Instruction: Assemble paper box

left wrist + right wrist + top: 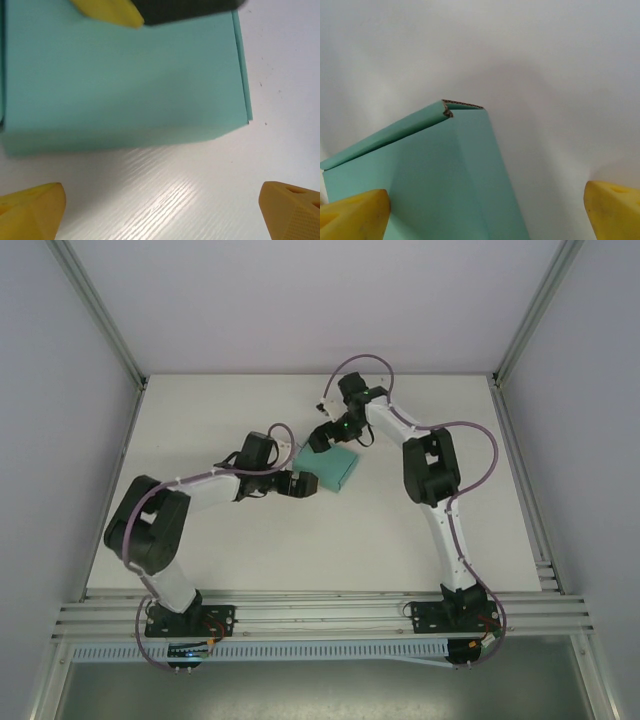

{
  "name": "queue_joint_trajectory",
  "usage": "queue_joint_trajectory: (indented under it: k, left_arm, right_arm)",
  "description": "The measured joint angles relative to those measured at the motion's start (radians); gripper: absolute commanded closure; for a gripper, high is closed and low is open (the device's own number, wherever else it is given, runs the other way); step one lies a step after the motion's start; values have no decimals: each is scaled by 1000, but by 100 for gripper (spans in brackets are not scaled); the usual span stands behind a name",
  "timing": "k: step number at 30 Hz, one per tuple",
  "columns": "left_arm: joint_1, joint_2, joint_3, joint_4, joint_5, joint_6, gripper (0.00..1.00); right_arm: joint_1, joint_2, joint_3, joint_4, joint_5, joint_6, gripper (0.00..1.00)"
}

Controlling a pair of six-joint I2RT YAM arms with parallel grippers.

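The paper box (333, 468) is a closed teal-green carton lying flat on the white table (230, 550) near its middle. My left gripper (300, 485) sits at the box's near-left edge. In the left wrist view it (162, 212) is open over bare table, and the box (125, 75) lies just beyond its yellow fingertips (30, 210). My right gripper (322, 440) hovers at the box's far-left corner. In the right wrist view it (485, 215) is open wide above the box (435, 175). Its left finger (352, 215) is beside the card and the right finger stands well apart.
White walls with aluminium posts (100, 310) enclose the table on three sides. A rail (320, 615) with both arm bases runs along the near edge. Purple cables (470, 435) loop off the right arm. A finger of the right gripper (110, 12) shows in the left wrist view.
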Motion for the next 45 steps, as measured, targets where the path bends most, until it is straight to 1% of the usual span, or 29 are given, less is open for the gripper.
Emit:
queue_joint_trajectory:
  k: [2,4,5,8,9,12,15,18,20,23,27,29,31,35,39,40,43,45]
  left_arm:
    - [0,-61,-4,-39,-37,-10,1]
    - [0,-143,-7,-92,-116,-21,1]
    - [-1,-182,-7,-119,-173,-26,1]
    - [10,-287,-6,-180,-372,-35,1]
    - [29,-315,-6,-190,-425,-36,2]
    - [134,-367,-10,-188,-542,-36,1]
    - [224,-383,-61,-103,-707,-12,1]
    - [274,-380,-151,2,-806,41,1]
    - [309,-375,-215,76,-829,64,2]
    - [362,-360,-306,221,-839,96,1]
    - [388,-262,-369,414,-874,164,1]
    - [391,-200,-373,476,-871,192,1]
    - [396,-164,-395,573,-865,220,1]
    - [420,-171,-456,690,-808,244,1]
    - [437,-178,-473,747,-738,265,1]
    - [437,-178,-473,759,-724,270,1]
    - [437,-179,-481,800,-684,280,1]
    - [437,-179,-481,808,-666,284,1]
  right_arm:
    - [-23,-29,-26,60,67,47,1]
    - [-50,-91,-105,145,138,90,1]
    - [-63,-140,-175,200,175,109,1]
    - [-89,-351,-457,364,283,138,1]
    - [-91,-431,-553,413,315,145,1]
    - [-92,-652,-779,523,402,167,1]
    - [-109,-857,-1008,661,493,205,1]
    - [-162,-1033,-1274,837,563,232,1]
    - [-209,-1099,-1427,946,596,241,1]
    - [-247,-1113,-1558,1047,628,251,1]
    - [-250,-1089,-1586,1158,645,224,1]
    - [-257,-1072,-1578,1201,646,206,1]
    - [-263,-1063,-1585,1265,647,175,1]
    - [-278,-1094,-1680,1392,649,148,1]
    - [-362,-1076,-1809,1524,634,174,1]
    - [-380,-1057,-1818,1541,626,182,1]
    - [-408,-914,-1796,1646,603,201,1]
    - [-433,-875,-1759,1604,561,224,1]
